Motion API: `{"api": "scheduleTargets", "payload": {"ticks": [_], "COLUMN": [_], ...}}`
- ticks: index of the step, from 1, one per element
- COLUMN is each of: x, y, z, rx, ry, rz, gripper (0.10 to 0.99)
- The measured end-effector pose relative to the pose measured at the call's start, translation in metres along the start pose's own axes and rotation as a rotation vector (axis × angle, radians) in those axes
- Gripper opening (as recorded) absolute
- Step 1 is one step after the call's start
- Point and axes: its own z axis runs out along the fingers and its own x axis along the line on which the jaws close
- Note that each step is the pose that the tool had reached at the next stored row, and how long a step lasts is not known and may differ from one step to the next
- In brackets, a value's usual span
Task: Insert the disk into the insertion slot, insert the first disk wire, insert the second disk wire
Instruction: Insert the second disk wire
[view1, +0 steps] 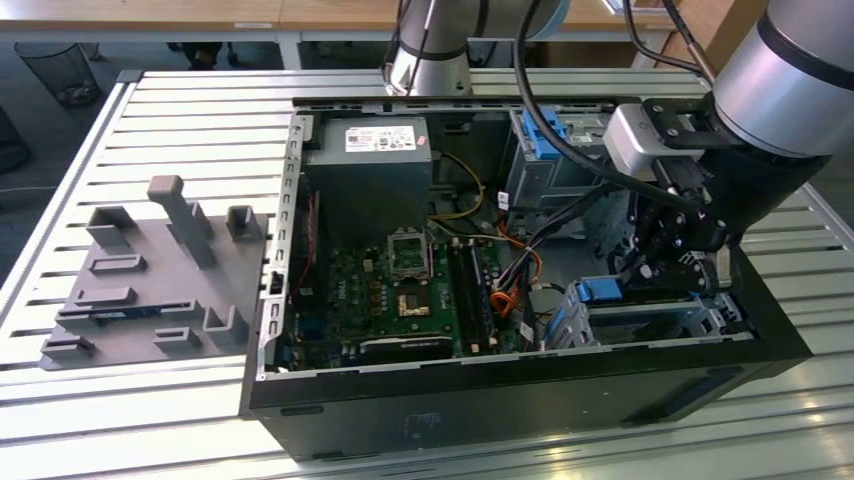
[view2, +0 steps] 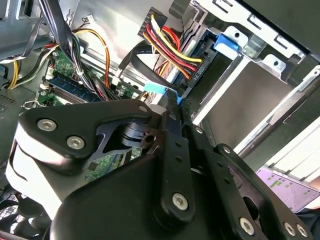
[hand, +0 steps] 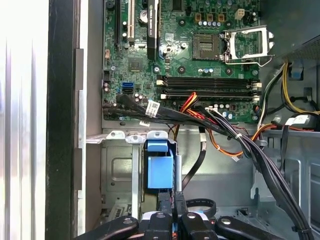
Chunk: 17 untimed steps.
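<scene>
Hovering at the exterior view's lower right, your black gripper (view1: 678, 268) is pinching a dark cable plug (hand: 170, 200) beside the perforated silver-grey sheet-metal insertion slot (view1: 667, 320).

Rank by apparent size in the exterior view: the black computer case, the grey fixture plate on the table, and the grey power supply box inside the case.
1. Black computer case, clearly largest.
2. Grey fixture plate.
3. Grey power supply box.
The plate and the box are closer in apparent size, but the plate spreads wider.
</scene>
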Motion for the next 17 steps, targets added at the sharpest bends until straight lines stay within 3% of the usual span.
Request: {"api": "scheduleTargets", "payload": {"ticks": [17], "x": [0.0022], "y": [-0.0027], "z": [0.0012], "rx": [0.0], "ry": [-0.0001], "rz": [0.0], "gripper": [0.145]}}
